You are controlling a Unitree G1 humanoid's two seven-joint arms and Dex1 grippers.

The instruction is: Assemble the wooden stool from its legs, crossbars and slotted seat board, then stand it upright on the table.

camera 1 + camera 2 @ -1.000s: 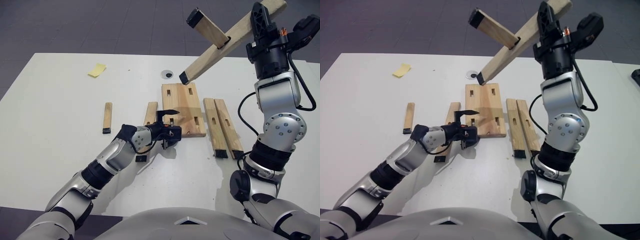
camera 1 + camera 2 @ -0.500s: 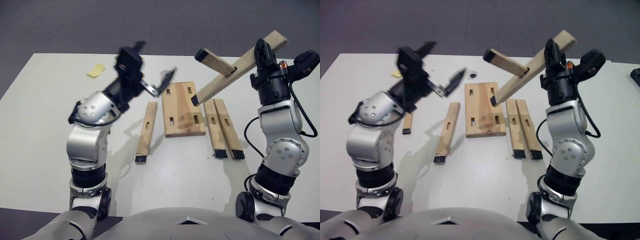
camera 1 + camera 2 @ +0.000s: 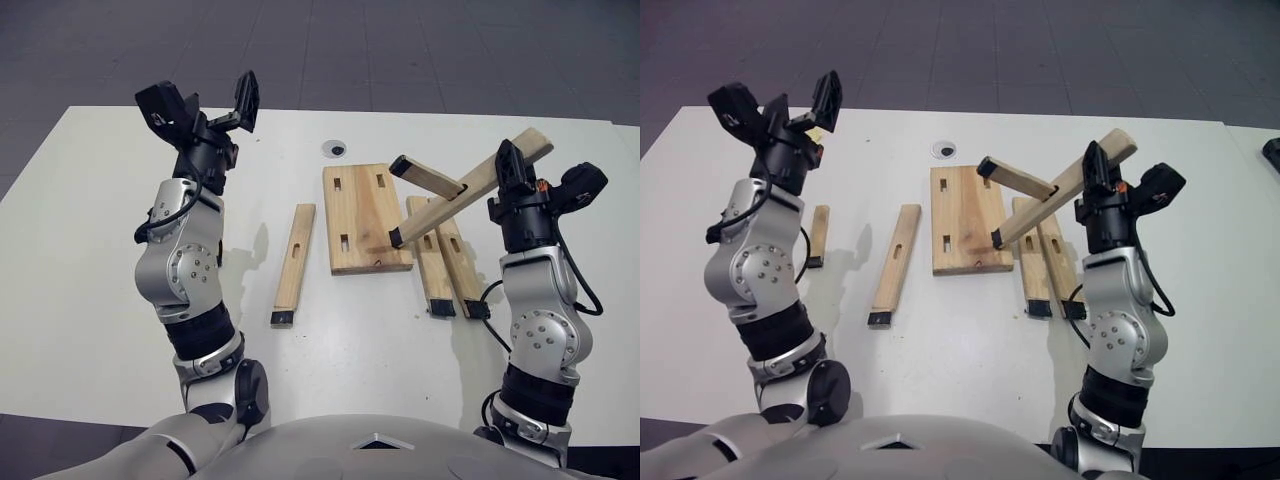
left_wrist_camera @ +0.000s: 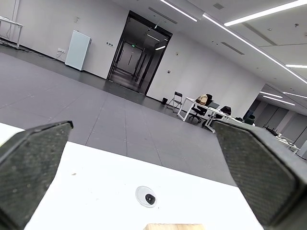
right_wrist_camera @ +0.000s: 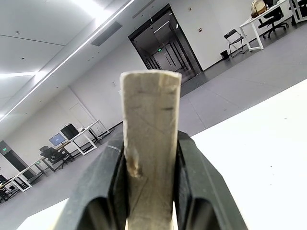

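Wooden stool, unassembled. The slotted seat board (image 3: 362,215) lay flat at mid-table (image 3: 80,260).

- Right gripper (image 3: 507,172): fingers clamped on the upper end of a leg (image 3: 450,205). The leg slanted down and left, with a crossbar (image 3: 432,178) socketed into it. Its black-capped foot was at the board's right edge; contact could not be told.
- Left gripper (image 3: 204,106): fingers spread wide and holding nothing, held high over the table's far left.
- Two legs (image 3: 445,262) lay side by side, just right of the board.
- One slotted leg (image 3: 293,258) lay left of the board, apart from it.
- One short crossbar (image 3: 818,236) lay farther left.
- All loose parts lay well in from the table edges. The widest stretch of tabletop ran along the near edge.
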